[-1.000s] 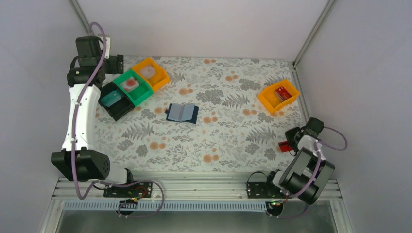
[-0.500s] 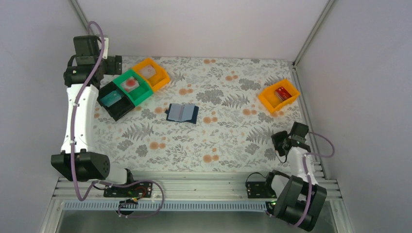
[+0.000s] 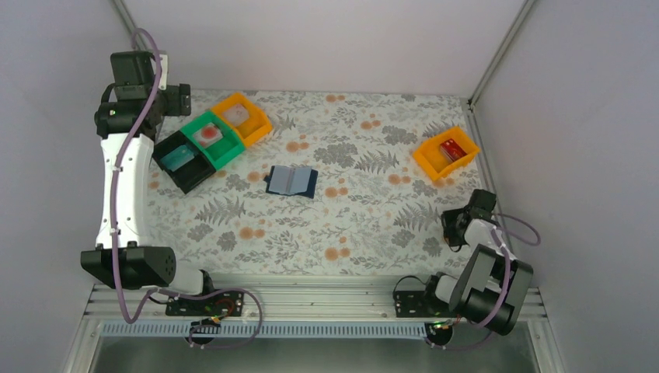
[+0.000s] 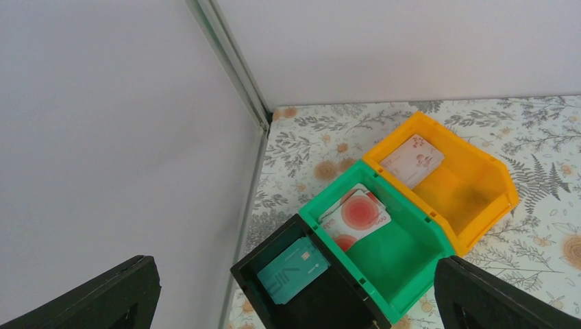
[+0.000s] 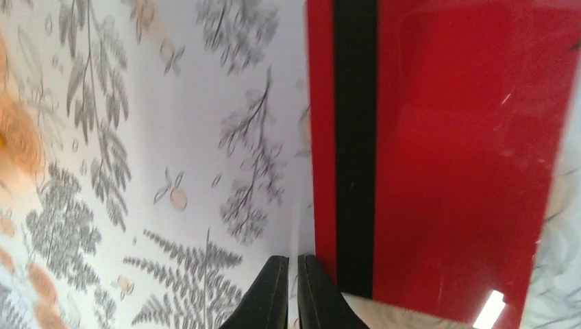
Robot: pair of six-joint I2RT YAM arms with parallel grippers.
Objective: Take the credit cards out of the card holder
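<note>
The card holder (image 3: 291, 181) lies open in the middle of the table, its lighter blue pockets facing up. Credit cards sit in the bins: a teal one (image 4: 293, 269) in the black bin, pale ones with red circles (image 4: 356, 214) in the green bin, another pale one (image 4: 412, 157) in the orange bin. My left gripper (image 4: 296, 301) hangs wide open and empty, high over those bins. A red card with a black stripe (image 5: 466, 137) is held in my right gripper (image 5: 292, 274), whose fingers are shut on it.
The black bin (image 3: 183, 162), green bin (image 3: 211, 140) and orange bin (image 3: 242, 118) stand in a row at the back left. A second orange bin (image 3: 445, 154) at the right holds a red card (image 3: 452, 148). Walls close in the left, back and right.
My right arm has moved left and its gripper has dropped low to the table by the right edge; the red card seen at its tip is now hidden from above. The left arm has risen slightly.
</note>
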